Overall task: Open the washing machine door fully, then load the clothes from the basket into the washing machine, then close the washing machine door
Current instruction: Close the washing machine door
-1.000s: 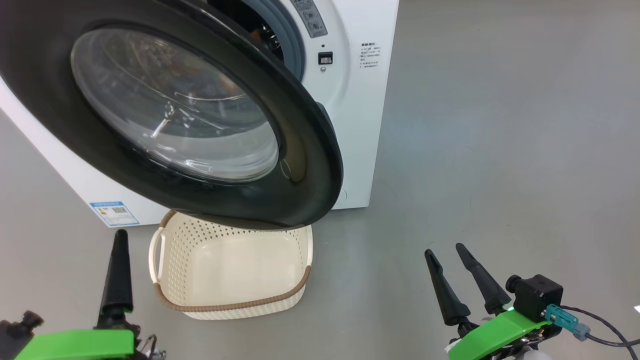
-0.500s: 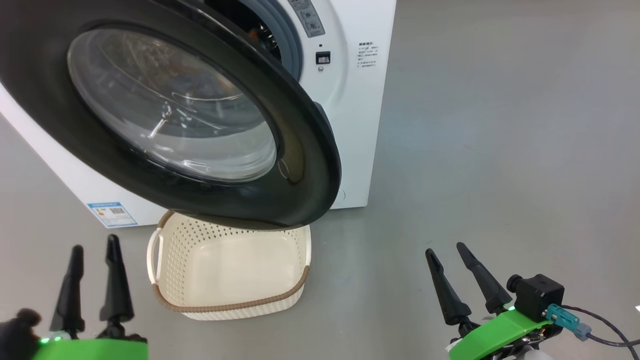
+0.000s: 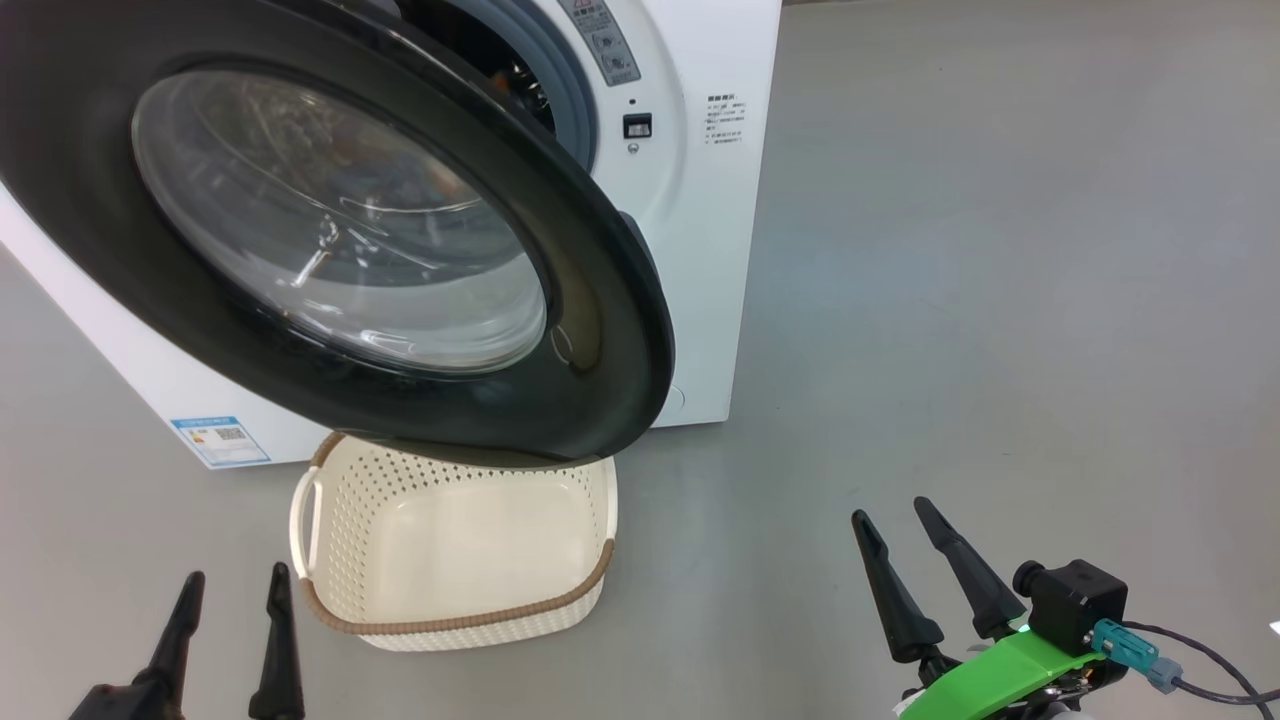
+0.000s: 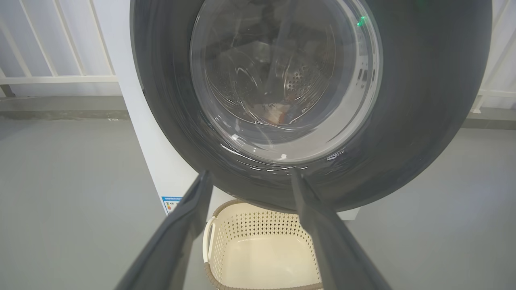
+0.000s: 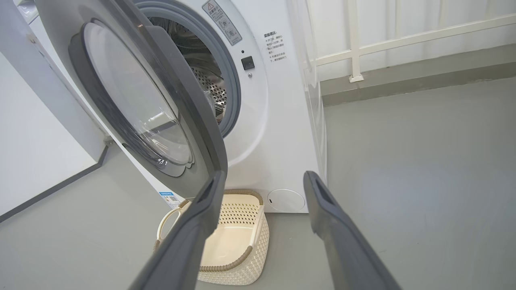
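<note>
1. Washing machine door [image 3: 340, 230]: glossy black with a bulging glass window. It stands ajar, swung out toward me at 10 o'clock in my head view, its lower edge over the far end of the basket.
2. Clothes [image 4: 276, 114]: a pale scrap with orange-brown marks, seen dimly through the glass in my left wrist view, lying in the steel drum [image 5: 205, 80].
3. Washing machine [image 3: 700, 250]: white, behind the door, with a grey-blue seal [image 5: 236, 92] round the opening and a blue label [image 3: 220, 440] at its lower corner.
4. Basket [image 3: 460, 622]: cream, brown-rimmed, on the grey floor [image 3: 1000, 300] at 6 o'clock from the door, bare bottom showing.
5. My left gripper [image 3: 237, 572]: at 7 o'clock, fingers apart, holding nothing, just beside the basket's handle.
6. My right gripper [image 3: 888, 508]: at 4 o'clock, fingers apart, holding nothing, well apart from basket and machine.
</note>
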Tool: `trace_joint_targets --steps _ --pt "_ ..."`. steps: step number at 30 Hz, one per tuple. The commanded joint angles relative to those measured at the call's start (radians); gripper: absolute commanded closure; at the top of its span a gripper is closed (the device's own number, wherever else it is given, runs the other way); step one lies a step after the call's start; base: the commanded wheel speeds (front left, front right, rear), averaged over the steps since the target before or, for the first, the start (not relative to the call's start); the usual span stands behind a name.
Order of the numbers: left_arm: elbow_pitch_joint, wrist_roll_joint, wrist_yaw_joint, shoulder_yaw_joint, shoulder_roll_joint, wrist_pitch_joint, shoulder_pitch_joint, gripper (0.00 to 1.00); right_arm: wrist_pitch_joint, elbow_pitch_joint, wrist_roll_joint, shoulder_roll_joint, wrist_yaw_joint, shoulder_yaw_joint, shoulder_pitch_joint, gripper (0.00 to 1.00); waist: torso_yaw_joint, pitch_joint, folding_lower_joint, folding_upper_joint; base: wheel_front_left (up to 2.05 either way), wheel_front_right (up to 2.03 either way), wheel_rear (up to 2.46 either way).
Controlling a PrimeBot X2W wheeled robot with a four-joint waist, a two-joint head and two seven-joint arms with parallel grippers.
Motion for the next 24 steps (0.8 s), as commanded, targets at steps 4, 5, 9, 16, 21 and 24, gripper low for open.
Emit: trace_joint_targets --steps 4,5,9,16,21,24 --pt "-0.018 0.047 -0.002 0.055 -0.004 -0.006 -0.008 0.00 -0.012 -0.034 -0.027 -0.002 0.002 0.025 -0.004 0.00 -0.002 -0.006 0.0000 -0.0001 0.00 0.00 0.00" --pt "-0.017 0.054 -0.001 0.061 -0.006 -0.006 -0.007 0.00 -0.012 -0.036 -0.031 -0.001 0.002 0.025 -0.003 0.00 -0.003 -0.007 0.0000 -0.0001 0.00 0.00 0.00" --pt "-0.009 0.065 0.014 0.085 -0.013 -0.006 -0.004 0.00 -0.012 -0.042 -0.043 0.000 0.002 0.022 0.000 0.00 -0.005 -0.012 0.0000 -0.0001 0.00 0.00 0.00" --pt "0.004 0.070 0.045 0.100 -0.017 -0.006 -0.006 0.00 -0.012 -0.045 -0.064 0.003 0.002 0.009 0.005 0.00 -0.005 -0.014 0.0000 -0.0001 0.00 0.00 0.00" --pt "0.011 0.053 0.073 0.095 -0.017 -0.006 -0.006 0.00 -0.012 -0.044 -0.073 0.008 0.002 0.000 0.008 0.00 -0.004 -0.016 0.0000 -0.0001 0.00 0.00 0.00" --pt "0.013 0.049 0.080 0.091 -0.017 -0.006 -0.004 0.00 -0.012 -0.042 -0.074 0.010 0.002 -0.002 0.010 0.00 -0.004 -0.018 0.0000 -0.0001 0.00 0.00 0.00"
